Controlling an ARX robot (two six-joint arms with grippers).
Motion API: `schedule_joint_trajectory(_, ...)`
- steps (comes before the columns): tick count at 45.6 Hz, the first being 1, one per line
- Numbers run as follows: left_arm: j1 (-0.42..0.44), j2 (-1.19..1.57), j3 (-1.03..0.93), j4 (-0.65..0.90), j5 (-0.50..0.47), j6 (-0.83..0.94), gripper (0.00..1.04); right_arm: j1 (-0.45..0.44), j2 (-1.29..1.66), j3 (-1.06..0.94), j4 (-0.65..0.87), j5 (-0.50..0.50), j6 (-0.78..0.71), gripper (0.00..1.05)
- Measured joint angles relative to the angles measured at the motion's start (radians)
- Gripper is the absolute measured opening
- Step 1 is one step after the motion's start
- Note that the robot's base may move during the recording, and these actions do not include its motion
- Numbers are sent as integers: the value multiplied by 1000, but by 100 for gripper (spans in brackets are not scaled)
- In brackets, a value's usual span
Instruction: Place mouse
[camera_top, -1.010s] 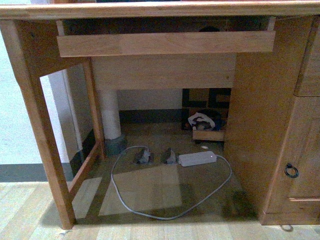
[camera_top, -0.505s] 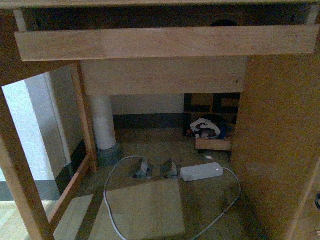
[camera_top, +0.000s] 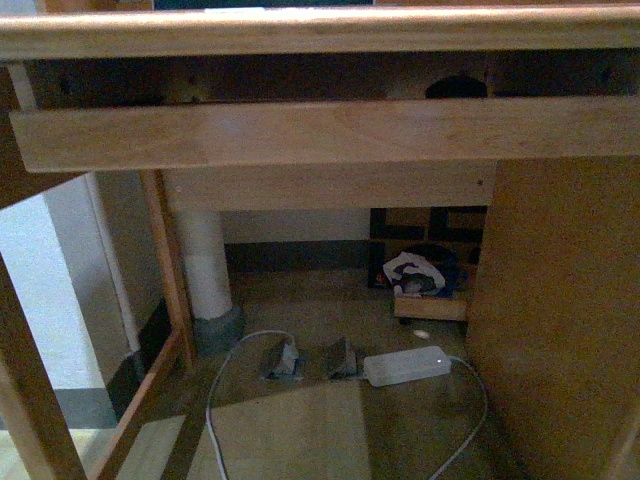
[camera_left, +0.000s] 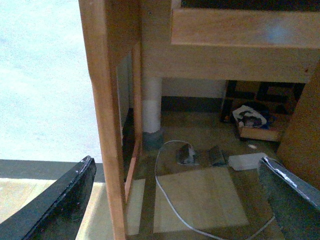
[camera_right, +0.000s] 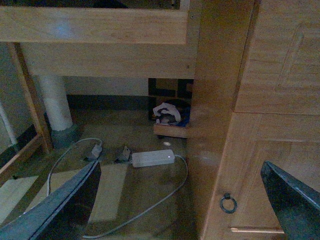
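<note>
**A:** How do the grippers stand?

**B:** Both are spread wide and empty. The left gripper (camera_left: 175, 160) has its black fingers (camera_left: 60, 205) far apart with nothing held between them. The right gripper (camera_right: 180, 162) is the same.

**A:** So where is the mouse?

**B:** Neither hand has it. I take the dark dome in the upper right of the front view to be the mouse (camera_top: 455, 88). It peeks over the tray board (camera_top: 320, 130), just under the desktop edge (camera_top: 320, 30). Only its crown shows, so I cannot tell its long axis.

**A:** Which arm is nearer?

**B:** Probably the right, since the dome sits right of centre. Neither arm shows in the front view.

**A:** And their pose?

**B:** Both wrists point forward and slightly down into the kneehole, toward the white adapter (camera_top: 405, 366) on the floor. The mouse seems to lie above and beyond both hands, so I'd expect a lift before any reach.
</note>
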Motion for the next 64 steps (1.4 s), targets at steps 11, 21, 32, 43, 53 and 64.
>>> schedule_joint_trajectory(11, 0, 0, 0, 0, -4, -1, 98, 0, 0, 0, 3, 0, -3, 98)
schedule_joint_trajectory(21, 0, 1, 0, 2, -6, -1, 98, 0, 0, 0, 10, -2, -3, 98)
schedule_joint_trajectory(32, 0, 0, 0, 1, -3, -1, 98, 0, 0, 0, 3, 0, -3, 98)
schedule_joint_trajectory(43, 0, 0, 0, 0, -3, -1, 98, 0, 0, 0, 3, 0, -3, 98)
schedule_joint_trajectory(53, 0, 0, 0, 0, -3, -1, 98, 0, 0, 0, 3, 0, -3, 98)
schedule_joint_trajectory(64, -157, 359, 35, 306, -38, -93, 98, 0, 0, 0, 3, 0, -3, 98)
